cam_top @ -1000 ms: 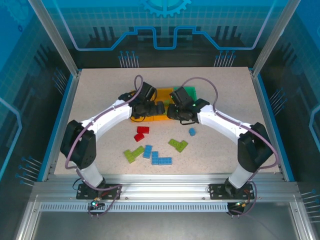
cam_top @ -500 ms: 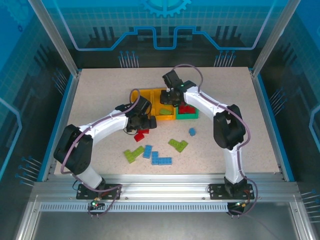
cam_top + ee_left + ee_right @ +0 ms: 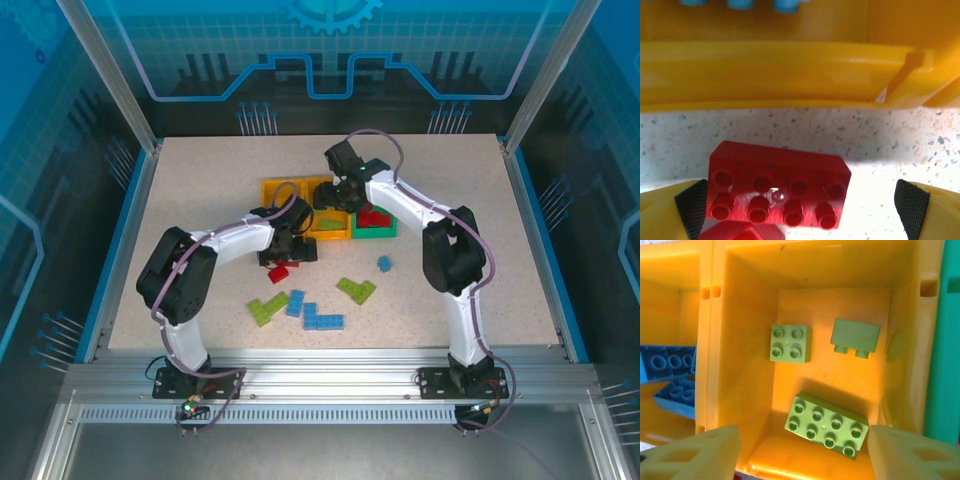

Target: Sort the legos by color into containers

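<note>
Lying studs-up on the tabletop [image 3: 890, 135] just in front of the containers [image 3: 790, 65], a red lego [image 3: 777, 185] sits between your left hand's [image 3: 800, 207] spread fingers, not yet pinched. Close on it, then carry it to the green bin [image 3: 384, 232] at the row's right end, where reds lie. Your right hand [image 3: 802, 455] hangs spread and empty over the middle bin [image 3: 745, 365], above three lime legos [image 3: 826, 426]. No lettering is readable.

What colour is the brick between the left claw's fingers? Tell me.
The brick is red, clearest in the left wrist view.
</note>
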Available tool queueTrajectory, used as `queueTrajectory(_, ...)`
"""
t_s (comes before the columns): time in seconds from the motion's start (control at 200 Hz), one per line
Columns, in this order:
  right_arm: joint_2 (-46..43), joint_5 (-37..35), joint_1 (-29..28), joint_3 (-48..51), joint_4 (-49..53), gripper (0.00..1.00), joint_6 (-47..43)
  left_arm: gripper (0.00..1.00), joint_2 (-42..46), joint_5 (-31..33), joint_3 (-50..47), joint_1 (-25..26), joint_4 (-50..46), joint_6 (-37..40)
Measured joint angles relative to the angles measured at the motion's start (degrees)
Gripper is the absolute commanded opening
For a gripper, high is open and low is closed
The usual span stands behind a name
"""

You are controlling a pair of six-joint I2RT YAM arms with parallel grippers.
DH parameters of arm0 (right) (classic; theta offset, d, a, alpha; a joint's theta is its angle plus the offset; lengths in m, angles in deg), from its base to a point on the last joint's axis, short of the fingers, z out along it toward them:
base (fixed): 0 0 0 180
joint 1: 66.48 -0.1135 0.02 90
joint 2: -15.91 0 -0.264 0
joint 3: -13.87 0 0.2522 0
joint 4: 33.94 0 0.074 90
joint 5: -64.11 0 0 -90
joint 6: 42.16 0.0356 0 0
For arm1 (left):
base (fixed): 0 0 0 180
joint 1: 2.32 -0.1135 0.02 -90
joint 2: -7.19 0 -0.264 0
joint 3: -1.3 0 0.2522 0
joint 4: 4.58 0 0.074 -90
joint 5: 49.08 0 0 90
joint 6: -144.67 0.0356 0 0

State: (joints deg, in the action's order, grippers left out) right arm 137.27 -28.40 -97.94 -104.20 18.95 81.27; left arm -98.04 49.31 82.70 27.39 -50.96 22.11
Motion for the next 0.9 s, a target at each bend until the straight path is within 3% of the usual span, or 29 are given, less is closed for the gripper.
queueTrajectory(0.1,-4.33,-0.13,0.02,4.96,-0.31,0.76,0.13,0.92,-1.73,0.04,1.4,-0.07,0.0,0.28)
queueTrajectory(0.22,-11.63,-0.48,0.68,11.17,-0.85,0.76,0.13,0.76,-3.43,0.39,2.1,-0.28,0.35,1.18)
queueTrajectory(0.395,-21.64,-0.44,5.33,18.97,-2.38,0.77,0.13,0.75,-3.58,0.83,2.1,-0.42,0.37,1.64)
queueTrajectory(0.565,-25.49,-0.44,9.97,24.02,-3.26,0.77,0.11,0.51,-3.58,0.72,2.19,-0.42,0.79,2.05)
queueTrajectory(0.9,-29.0,-0.2,13.16,30.56,-4.04,0.77,-0.09,0.52,-2.95,-1.2,5.05,1.51,-0.13,1.33)
